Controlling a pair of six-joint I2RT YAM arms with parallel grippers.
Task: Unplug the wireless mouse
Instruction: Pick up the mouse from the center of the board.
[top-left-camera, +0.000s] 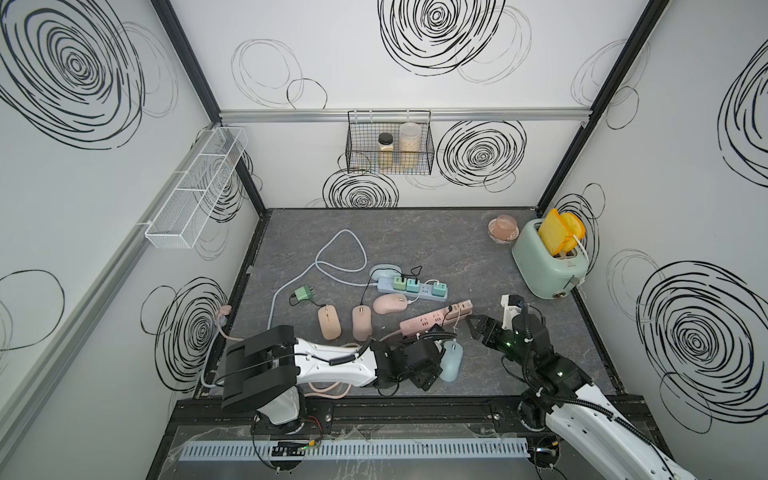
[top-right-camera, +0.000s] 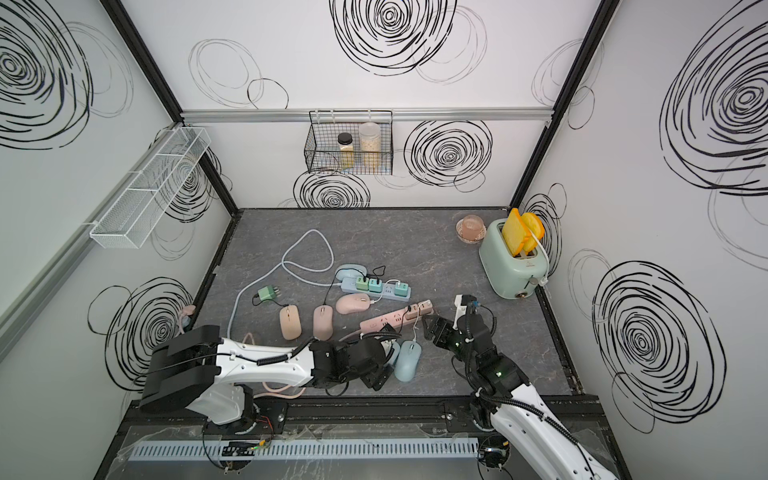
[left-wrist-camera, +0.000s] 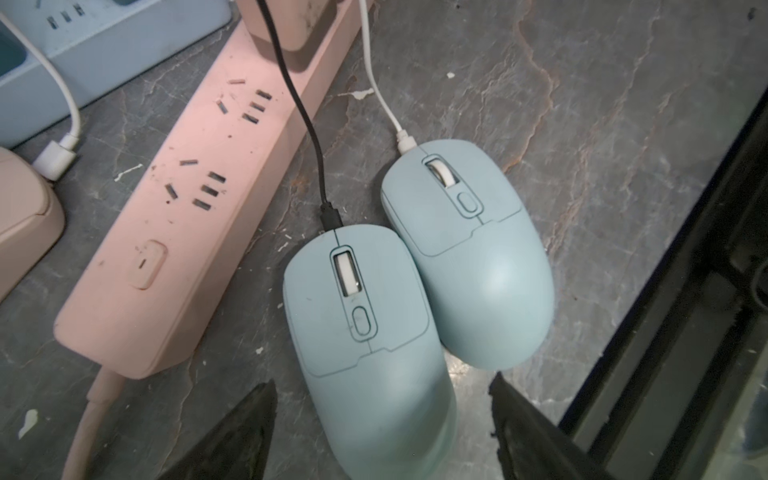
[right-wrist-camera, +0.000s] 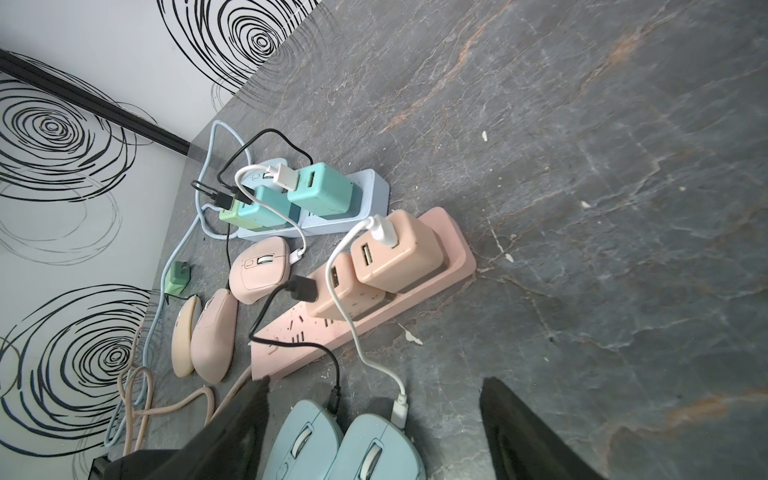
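Straddling black-cabled mouse (left-wrist-camera: 365, 332): left fingers (left-wrist-camera: 237, 436) apart, not touching | right fingers (right-wrist-camera: 523, 432) apart, empty

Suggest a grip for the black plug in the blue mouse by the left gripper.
Pinch the black plug by its short moulded body, not the cord, from above, across its width. It lies low, jutting out of the blue mouse's nose; the white-cabled mouse crowds one side, so probably enter narrow and pull along the cord.

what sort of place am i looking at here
Most likely a robot test booth, not a real room: scribble-printed wall panels, two robot arms, and props like a toaster and plugged-in mice.
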